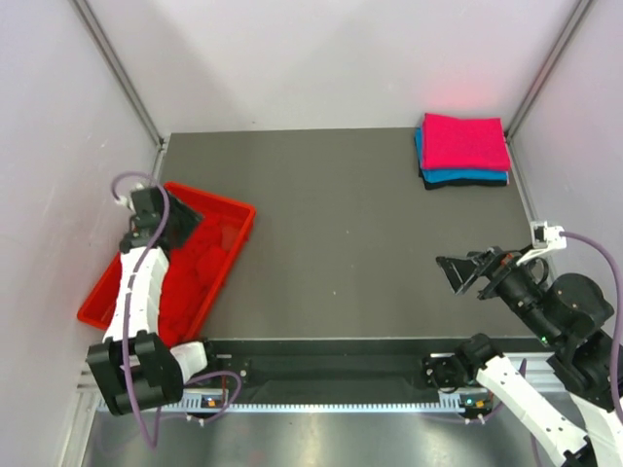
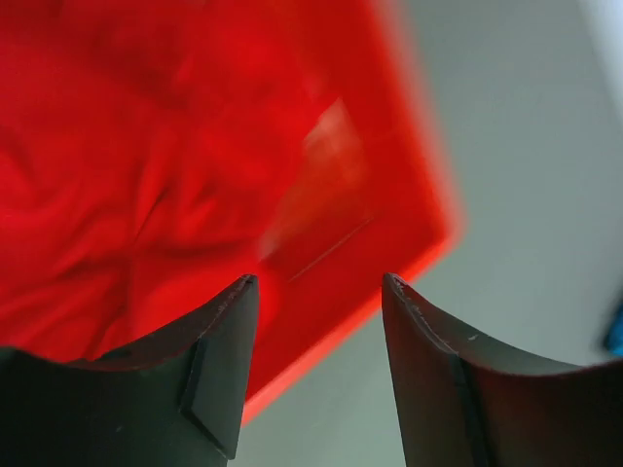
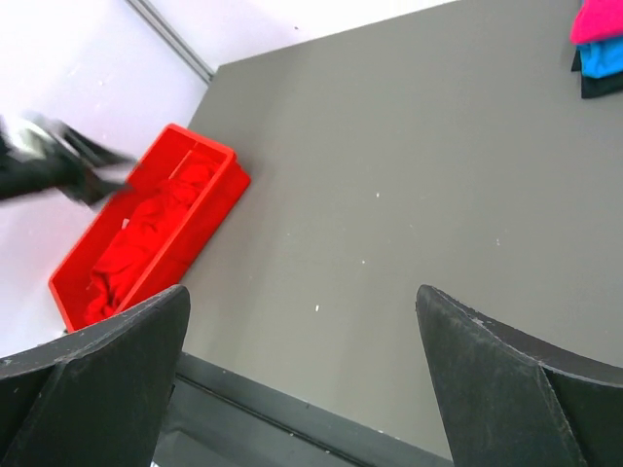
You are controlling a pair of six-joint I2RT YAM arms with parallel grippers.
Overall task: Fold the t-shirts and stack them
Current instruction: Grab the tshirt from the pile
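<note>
A bright red t-shirt point(image 1: 190, 277) lies crumpled in the red plastic tray point(image 1: 241, 216) at the table's left; it also shows in the left wrist view point(image 2: 107, 175) and the right wrist view point(image 3: 136, 238). A folded stack stands at the far right corner: magenta-pink shirt point(image 1: 464, 141) on top, teal-blue shirt point(image 1: 465, 176) under it, black shirt point(image 1: 467, 184) at the bottom. My left gripper point(image 1: 185, 222) is open and empty above the tray's far end point(image 2: 319, 282). My right gripper point(image 1: 458, 273) is open and empty above the table's near right point(image 3: 304, 292).
The dark grey table point(image 1: 341, 243) is walled in by pale panels at the left, back and right. A black rail point(image 1: 331, 355) runs along the near edge between the arm bases.
</note>
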